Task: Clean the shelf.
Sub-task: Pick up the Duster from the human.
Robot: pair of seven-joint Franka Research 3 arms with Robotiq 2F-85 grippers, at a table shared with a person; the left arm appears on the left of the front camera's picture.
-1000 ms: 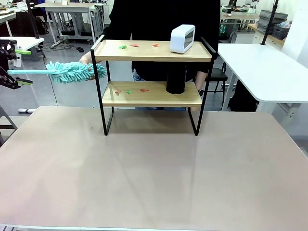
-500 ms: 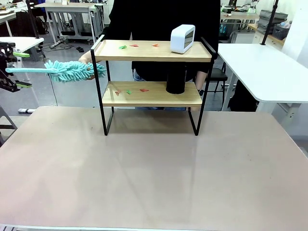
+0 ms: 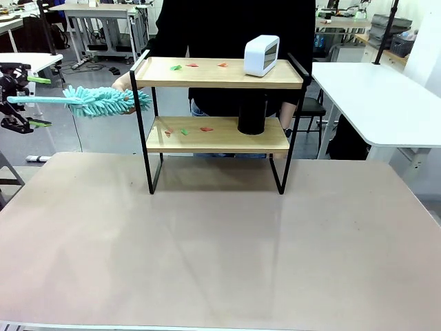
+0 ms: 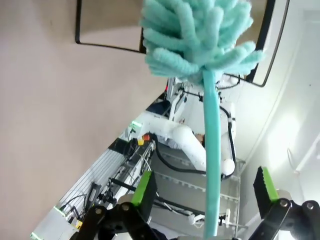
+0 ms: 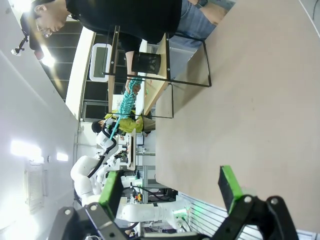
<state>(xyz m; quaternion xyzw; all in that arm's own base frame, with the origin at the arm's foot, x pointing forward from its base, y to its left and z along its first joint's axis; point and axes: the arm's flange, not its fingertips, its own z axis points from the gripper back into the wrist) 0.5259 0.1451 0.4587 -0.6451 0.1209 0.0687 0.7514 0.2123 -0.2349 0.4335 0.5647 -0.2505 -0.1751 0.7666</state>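
Shelf (image 3: 217, 73), a two-tier rack of light wooden boards in a black metal frame, stands in the upper middle of the front view, at the far side of the beige tabletop (image 3: 220, 255). Red and green scraps (image 3: 191, 65) lie toward the left of its top board, and more of them lie on the lower board. A white box with a dark screen (image 3: 262, 55) sits at the right end of the top board, and a black mesh cup (image 3: 251, 114) stands on the board below it. A person in black stands behind the rack.

At the left edge of that frame my left gripper (image 3: 40, 101) hangs off the table, beside the rack and about level with the gap between its boards. A teal microfibre duster (image 3: 103, 101) reaches from the shelf's left post toward me, and the person's hand (image 3: 122, 85) is at its fluffy head. The thin handle runs straight down between my fingers in the left wrist view, but my green pads (image 4: 145, 192) stand wide apart on either side of it and neither one touches it, so I have no hold on it.

In the right wrist view my right gripper (image 5: 169, 192) is spread just as wide, with nothing between its fingers, off the right side of the tabletop and well apart from the rack in the upper half of that frame.
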